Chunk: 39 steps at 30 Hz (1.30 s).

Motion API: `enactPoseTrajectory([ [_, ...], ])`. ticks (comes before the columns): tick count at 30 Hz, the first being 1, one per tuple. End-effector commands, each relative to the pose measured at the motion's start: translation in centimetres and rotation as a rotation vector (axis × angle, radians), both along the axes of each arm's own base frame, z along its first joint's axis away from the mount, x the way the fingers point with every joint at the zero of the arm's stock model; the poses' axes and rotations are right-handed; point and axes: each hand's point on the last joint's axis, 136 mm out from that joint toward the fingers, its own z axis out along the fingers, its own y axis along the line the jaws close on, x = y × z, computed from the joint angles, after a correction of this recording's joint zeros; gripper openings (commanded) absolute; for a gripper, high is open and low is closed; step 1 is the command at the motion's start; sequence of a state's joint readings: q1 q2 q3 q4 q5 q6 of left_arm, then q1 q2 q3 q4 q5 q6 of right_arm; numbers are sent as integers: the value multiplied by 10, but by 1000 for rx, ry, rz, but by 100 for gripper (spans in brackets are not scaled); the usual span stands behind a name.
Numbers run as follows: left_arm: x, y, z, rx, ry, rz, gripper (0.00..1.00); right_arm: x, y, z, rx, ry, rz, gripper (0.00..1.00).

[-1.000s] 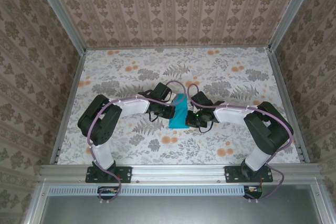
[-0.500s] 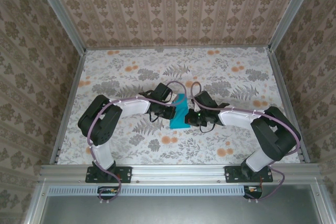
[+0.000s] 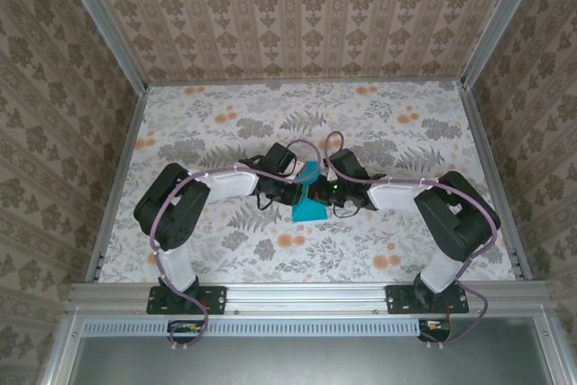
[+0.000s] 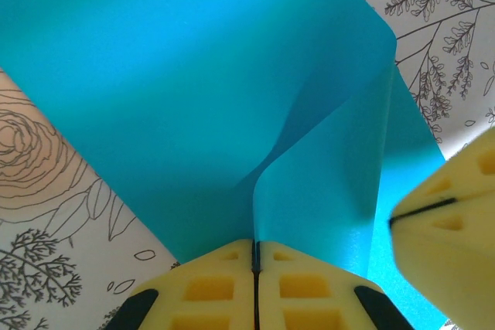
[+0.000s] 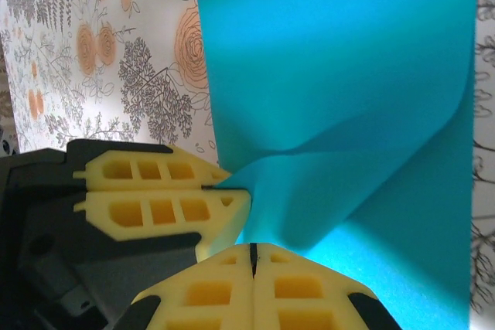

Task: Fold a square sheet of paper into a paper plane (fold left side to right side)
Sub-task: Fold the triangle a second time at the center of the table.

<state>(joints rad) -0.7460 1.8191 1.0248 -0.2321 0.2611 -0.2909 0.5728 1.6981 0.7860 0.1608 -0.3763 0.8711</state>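
The square sheet of paper (image 3: 308, 210) is turquoise-blue, partly folded, and lies mid-table between my two grippers. In the left wrist view my left gripper (image 4: 255, 246) is shut on the edge of a raised flap of the sheet (image 4: 193, 98), which curves upward from the rest. From the right wrist I see my right gripper (image 5: 253, 246) shut, tips against the sheet (image 5: 348, 75), with nothing visible between its pads. The left gripper's fingers (image 5: 155, 191) pinch the flap's corner just beside it. From above, the left gripper (image 3: 299, 192) and right gripper (image 3: 322, 192) almost touch over the paper.
The floral-patterned table (image 3: 225, 123) is walled in by patterned panels and aluminium rails at the left (image 3: 115, 187) and right (image 3: 491, 178). A metal rail (image 3: 306, 293) with both arm bases runs along the near edge.
The right gripper has moved left and back, up to the left gripper over the paper. The sheet looks much the same from above as before.
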Motion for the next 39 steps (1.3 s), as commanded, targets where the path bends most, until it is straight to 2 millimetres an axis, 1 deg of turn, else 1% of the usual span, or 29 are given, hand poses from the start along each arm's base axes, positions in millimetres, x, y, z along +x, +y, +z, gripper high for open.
enactPoseTrajectory([
  [1, -7, 5, -11, 52, 22, -25, 7, 11, 11, 9, 47, -17, 10, 4],
  [5, -7, 4, -11, 51, 22, -25, 7, 14, 14, 6, 47, -11, 14, 4],
  [11, -7, 4, -11, 52, 20, -28, 8, 13, 12, -5, 12, 13, 22, 3],
  [20, -9, 3, -11, 54, 20, -33, 8, 5, 2, -22, -67, 46, 41, 3],
  [34, -9, 2, -10, 56, 18, -38, 7, -6, -11, -40, -144, 90, 48, 3],
  [39, -7, 2, -5, 53, 10, -35, 8, -10, -15, -47, -166, 116, 44, 3],
])
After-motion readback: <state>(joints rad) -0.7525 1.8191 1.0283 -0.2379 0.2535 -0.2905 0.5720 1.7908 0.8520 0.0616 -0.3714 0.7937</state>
